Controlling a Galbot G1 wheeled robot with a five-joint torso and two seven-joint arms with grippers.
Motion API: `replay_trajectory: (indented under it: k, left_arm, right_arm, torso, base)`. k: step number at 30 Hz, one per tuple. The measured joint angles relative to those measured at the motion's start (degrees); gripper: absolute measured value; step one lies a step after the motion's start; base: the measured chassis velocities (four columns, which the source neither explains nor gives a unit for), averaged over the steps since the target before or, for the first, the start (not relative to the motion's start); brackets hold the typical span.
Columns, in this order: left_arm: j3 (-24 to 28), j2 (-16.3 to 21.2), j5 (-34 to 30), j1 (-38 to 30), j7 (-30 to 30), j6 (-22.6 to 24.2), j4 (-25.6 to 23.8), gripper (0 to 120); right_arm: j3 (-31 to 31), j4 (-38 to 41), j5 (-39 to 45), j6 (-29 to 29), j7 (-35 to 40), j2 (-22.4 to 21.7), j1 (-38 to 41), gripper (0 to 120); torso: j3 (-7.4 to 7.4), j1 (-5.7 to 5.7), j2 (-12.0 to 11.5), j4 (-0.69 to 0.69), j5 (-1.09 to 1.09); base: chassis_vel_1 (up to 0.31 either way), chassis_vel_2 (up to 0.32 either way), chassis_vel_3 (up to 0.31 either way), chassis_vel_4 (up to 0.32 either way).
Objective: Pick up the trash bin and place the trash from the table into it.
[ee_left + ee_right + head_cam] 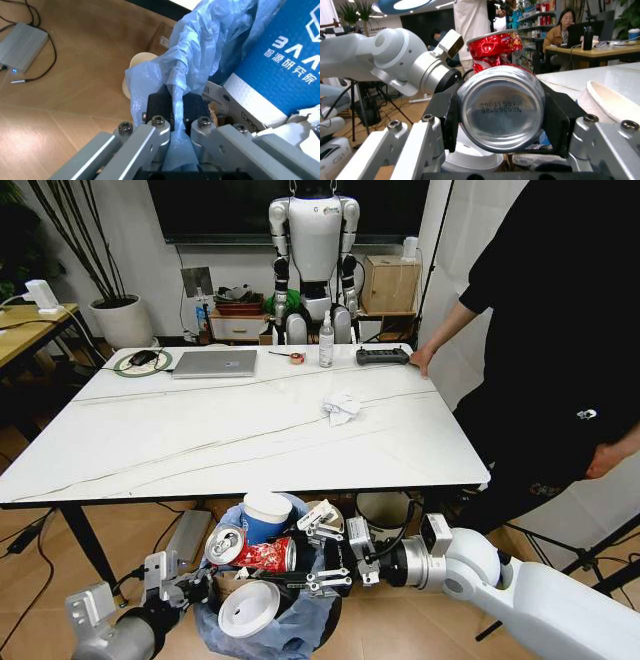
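Below the worktop (150, 450) edge, our left pincer (175, 129) pinches the trash bin (290, 625) liner. Our right pincer (502, 116), gripping the red can (262, 553), should release it at the top of that bin.

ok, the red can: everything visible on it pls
The red drink can looks like dented aluminium, red printed wall, silver ends, a stamped code on the end shown in the right wrist view. It lies on its side atop the trash bin, beside the blue paper cup. The right pincer is shut on it.

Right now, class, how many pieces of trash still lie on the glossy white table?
1: a crumpled white tissue lies on the white table, toward its far right side, well away from both grippers.
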Motion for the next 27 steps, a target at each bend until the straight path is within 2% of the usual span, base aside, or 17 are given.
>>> replay_trajectory:
  k: [15, 19, 24, 27]
  left_arm:
    - [-0.2, 0.0, 0.0, 0.0, -0.1, -0.1, 0.0, 0]
    - [-0.2, 0.0, 0.0, 0.0, -0.1, -0.1, 0.0, 0]
    - [-0.2, 0.1, -0.1, -0.1, -0.1, -0.1, 0.0, 0]
    - [-0.2, 0.1, -0.1, -0.2, -0.1, -0.1, 0.0, 0]
  right_arm:
    - [0.1, -0.1, -0.2, 0.5, -0.2, 0.0, -0.2, 47]
    - [0.1, -0.2, -0.2, 0.6, -0.4, 0.0, -0.3, 61]
    - [0.2, -0.4, -0.2, 0.7, -0.6, 0.0, -0.1, 66]
    - [0.2, -0.6, -0.1, 0.7, -0.7, 0.1, 0.0, 76]
  torso:
    - [0.00, 0.00, 0.0, 0.00, 0.00]
    - [0.00, 0.00, 0.0, 0.00, 0.00]
    - [0.00, 0.00, 0.0, 0.00, 0.00]
    - [0.00, 0.00, 0.0, 0.00, 0.00]
  base:
    - [0.000, 0.000, 0.000, 0.000]
    - [0.000, 0.000, 0.000, 0.000]
    - [0.000, 0.000, 0.000, 0.000]
    - [0.000, 0.000, 0.000, 0.000]
